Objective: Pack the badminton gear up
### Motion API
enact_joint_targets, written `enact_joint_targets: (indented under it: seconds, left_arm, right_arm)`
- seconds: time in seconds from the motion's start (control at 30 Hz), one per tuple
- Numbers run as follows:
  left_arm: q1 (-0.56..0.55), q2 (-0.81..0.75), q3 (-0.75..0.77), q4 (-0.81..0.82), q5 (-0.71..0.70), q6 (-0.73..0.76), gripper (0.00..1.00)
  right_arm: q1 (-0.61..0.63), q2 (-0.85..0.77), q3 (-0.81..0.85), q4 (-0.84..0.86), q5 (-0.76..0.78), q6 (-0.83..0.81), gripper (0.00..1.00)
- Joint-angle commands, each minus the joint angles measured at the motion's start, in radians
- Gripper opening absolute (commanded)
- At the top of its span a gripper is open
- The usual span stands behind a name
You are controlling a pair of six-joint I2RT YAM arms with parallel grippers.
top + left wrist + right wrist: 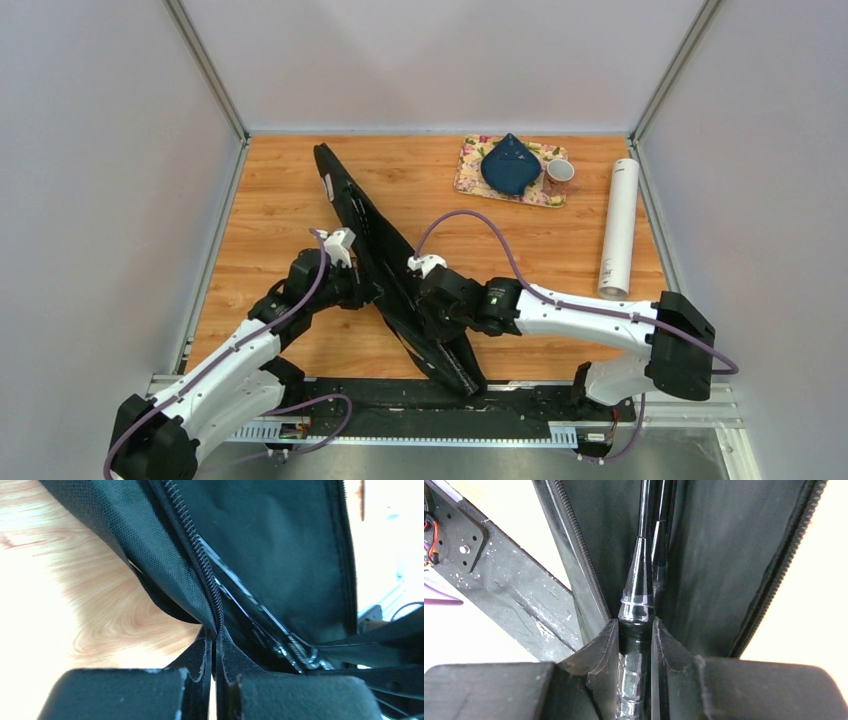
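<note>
The rackets are going into the racket cover [350, 195], which lies slantwise across the middle of the wooden table [270, 200], one end near the arms' bases. The left gripper [215, 652] is pinched tight on the cover's zipper edge [200, 565], holding that flap up. The right gripper [636, 630] has its jaws close against both sides of a racket handle [631, 680] inside the open cover, apparently gripping it; a second racket shaft [659, 535] lies just beside. Next, I judge, the handle needs seating deeper with the flap kept lifted, so the zipper can run. The white tube [620, 220] lies well apart by the right wall, near a floral tray [468, 182] with blue cloth [510, 165] and a small cup [560, 175]. Pale walls enclose the table.
</note>
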Motion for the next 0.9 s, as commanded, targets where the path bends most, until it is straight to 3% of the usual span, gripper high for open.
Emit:
enact_joint_targets:
  seconds: [0.0, 0.2, 0.53, 0.63, 0.77, 0.87]
  left_arm:
    - [0.002, -0.010, 0.002, -0.087, -0.145, 0.055, 0.00]
    - [0.003, -0.030, -0.007, -0.105, -0.156, 0.069, 0.00]
    - [0.003, -0.022, 0.047, -0.124, -0.116, 0.118, 0.00]
    - [0.003, -0.015, 0.060, -0.125, -0.111, 0.113, 0.00]
    - [0.003, 0.005, 0.063, -0.122, -0.119, 0.113, 0.00]
    - [0.003, 0.014, 0.074, -0.165, -0.168, 0.110, 0.00]
  right_arm:
    - [0.006, -0.062, 0.073, -0.044, 0.025, -0.108, 0.00]
    - [0.006, -0.053, 0.095, -0.091, 0.137, -0.162, 0.00]
    - [0.009, 0.105, 0.033, 0.098, 0.105, -0.194, 0.00]
    - [0.032, 0.148, 0.050, 0.101, 0.043, -0.217, 0.00]
    - [0.035, 0.098, 0.037, 0.162, -0.226, -0.180, 0.00]
    - [0.032, 0.018, 0.065, 0.118, -0.167, -0.183, 0.00]
